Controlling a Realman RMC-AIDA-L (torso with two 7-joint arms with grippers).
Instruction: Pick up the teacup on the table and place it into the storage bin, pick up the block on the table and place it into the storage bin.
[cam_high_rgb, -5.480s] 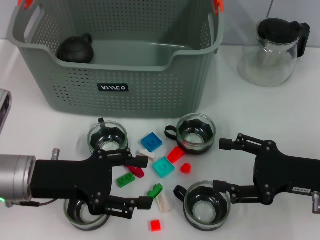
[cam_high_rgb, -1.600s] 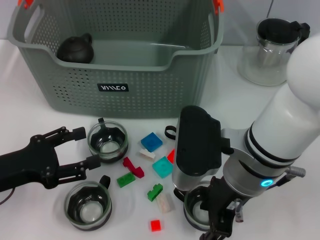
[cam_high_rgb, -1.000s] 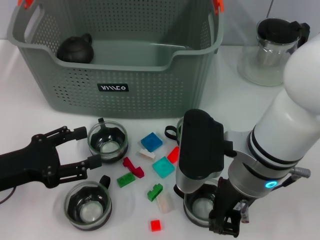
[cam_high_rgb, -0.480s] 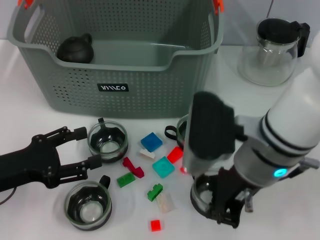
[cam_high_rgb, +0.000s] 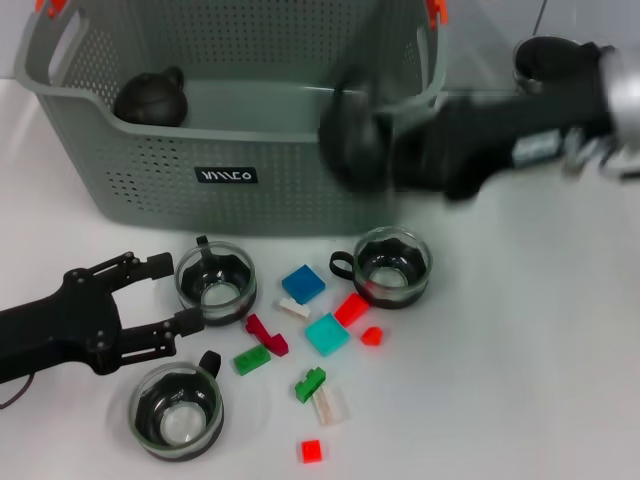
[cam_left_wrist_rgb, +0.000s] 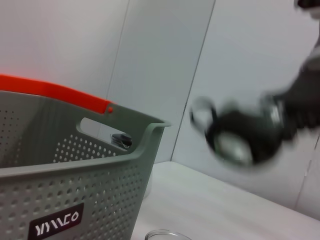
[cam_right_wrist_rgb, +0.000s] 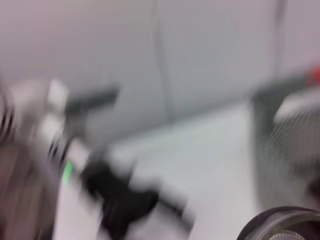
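Note:
My right gripper (cam_high_rgb: 372, 145) hangs blurred in the air over the front right rim of the grey-green storage bin (cam_high_rgb: 150, 175), shut on a dark glass teacup (cam_high_rgb: 348, 140). The left wrist view shows that carried teacup (cam_left_wrist_rgb: 227, 142) beyond the bin (cam_left_wrist_rgb: 75, 195). The right wrist view shows the teacup's rim (cam_right_wrist_rgb: 287, 225). Three more teacups stand on the table: one (cam_high_rgb: 215, 280) beside my open left gripper (cam_high_rgb: 180, 290), one (cam_high_rgb: 392, 265) at the middle, one (cam_high_rgb: 178, 410) near the front. Blocks lie between them, among them blue (cam_high_rgb: 302, 284), cyan (cam_high_rgb: 326, 333) and red (cam_high_rgb: 351, 308).
A black teapot (cam_high_rgb: 150, 98) sits inside the bin at its left. A glass pitcher with a black lid (cam_high_rgb: 545, 60) stands at the back right, partly behind my right arm. Green (cam_high_rgb: 310, 383), white (cam_high_rgb: 328, 405) and small red (cam_high_rgb: 311, 451) blocks lie toward the front.
My right arm has lifted the front right teacup off the table and swung it up to the bin's front right rim. The left gripper has moved to the left.

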